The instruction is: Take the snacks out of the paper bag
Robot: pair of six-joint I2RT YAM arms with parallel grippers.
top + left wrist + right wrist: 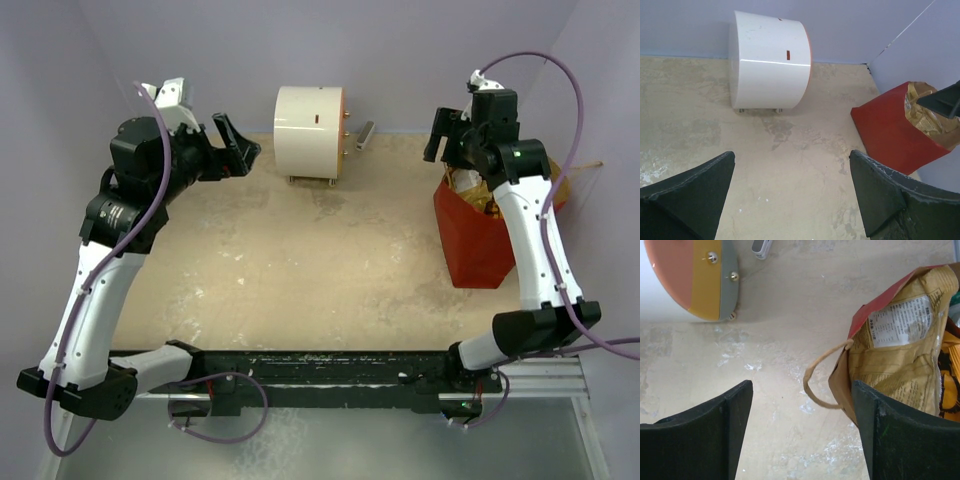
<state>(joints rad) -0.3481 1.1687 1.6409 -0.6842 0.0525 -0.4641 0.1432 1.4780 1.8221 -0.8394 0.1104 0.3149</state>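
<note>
The left end effector is held released above the far left of the surface. The right end effector is held by the far corner of one red bag, which stands at the right. One white cylinder is set at the back.

From the left wrist, nothing is seen between the two fingers.

From the right wrist, the jaws are seen parted and empty beside one twine handle. Several snacks can be seen in the bag's mouth, among them one golden packet and one orange packet.

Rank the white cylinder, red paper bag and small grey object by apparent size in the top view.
1. red paper bag, partly hidden by the right arm.
2. white cylinder, a close second.
3. small grey object beside it, clearly smallest.
</note>
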